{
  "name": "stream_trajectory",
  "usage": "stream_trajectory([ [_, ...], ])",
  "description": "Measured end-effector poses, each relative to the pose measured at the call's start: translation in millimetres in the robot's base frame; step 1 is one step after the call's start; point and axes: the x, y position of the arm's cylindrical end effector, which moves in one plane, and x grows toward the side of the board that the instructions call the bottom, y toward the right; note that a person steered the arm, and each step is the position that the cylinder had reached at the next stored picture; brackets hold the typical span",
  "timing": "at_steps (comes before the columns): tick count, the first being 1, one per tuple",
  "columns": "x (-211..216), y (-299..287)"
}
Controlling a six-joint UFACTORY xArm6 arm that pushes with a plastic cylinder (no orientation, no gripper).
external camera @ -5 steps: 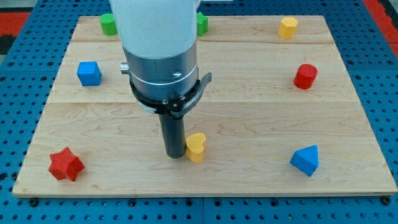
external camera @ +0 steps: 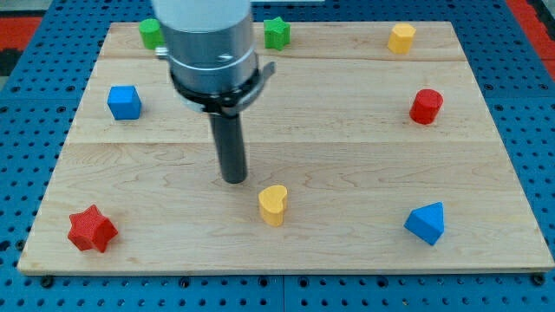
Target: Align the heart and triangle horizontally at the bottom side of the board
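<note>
A yellow heart block (external camera: 272, 204) lies near the bottom middle of the wooden board (external camera: 347, 156). A blue triangle block (external camera: 426, 223) lies at the bottom right. My tip (external camera: 234, 179) stands up and to the left of the heart, apart from it by a small gap. The triangle is far to the tip's right.
A red star (external camera: 91, 230) lies at the bottom left. A blue cube (external camera: 124, 102) sits at the left, a red cylinder (external camera: 426, 106) at the right. A yellow block (external camera: 401, 38), a green star (external camera: 277, 32) and a green block (external camera: 151, 34) line the top edge.
My tip has moved up and to the left, away from the yellow heart that it was touching. The heart has stayed about where it was.
</note>
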Motion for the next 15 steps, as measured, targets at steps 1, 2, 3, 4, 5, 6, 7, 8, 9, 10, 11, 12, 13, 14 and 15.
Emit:
stream_trajectory([
  [1, 3, 37],
  [2, 4, 52],
  [3, 9, 52],
  [4, 33, 52],
  [5, 38, 52],
  [6, 38, 52],
  [7, 40, 62],
  [8, 65, 111],
  [9, 85, 171],
  [10, 80, 193],
  [11, 73, 193],
  [12, 73, 194],
  [13, 73, 197],
  [14, 73, 203],
  [15, 73, 208],
])
